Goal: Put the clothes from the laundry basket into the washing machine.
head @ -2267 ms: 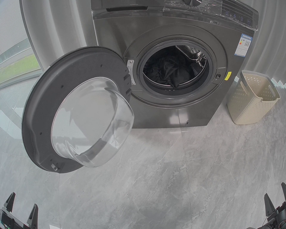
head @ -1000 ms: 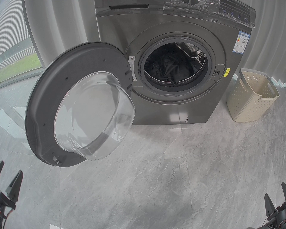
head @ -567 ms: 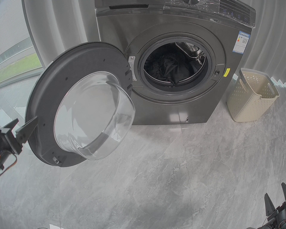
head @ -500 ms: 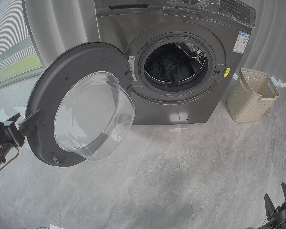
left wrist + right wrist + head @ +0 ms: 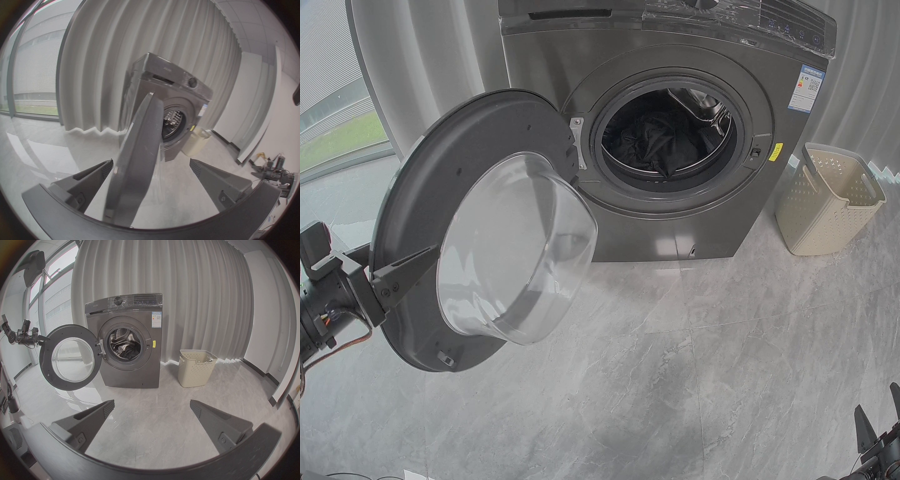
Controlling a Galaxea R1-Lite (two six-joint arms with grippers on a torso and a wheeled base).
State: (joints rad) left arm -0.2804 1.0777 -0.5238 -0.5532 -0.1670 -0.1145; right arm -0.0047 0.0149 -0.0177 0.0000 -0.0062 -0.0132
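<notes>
A dark grey front-loading washing machine (image 5: 650,240) stands on a pale grey marbled tile floor (image 5: 687,387) against a white pleated curtain (image 5: 425,56). Its round grey door with a bulging clear glass bowl (image 5: 419,194) is swung out to the robot's left, partly open and hinged on the left side of the drum opening. A heap of black clothes (image 5: 657,142) lies inside the metal drum, low and just behind the rim. A cream perforated plastic laundry basket (image 5: 819,219) sits upright on the floor just beside the machine's right side. Its inside shows only in part.

The left gripper (image 5: 150,162) is raised at the door's outer edge, opposite the hinge. Its fingers are spread wide, with the door's rim standing between them, one finger in front of the door and the other behind it. The rim runs close along one finger, though it is hard to say from these angles whether the two touch. The right gripper (image 5: 151,402) hangs low over the floor, well apart from the machine and basket, spread wide and holding nothing.
</notes>
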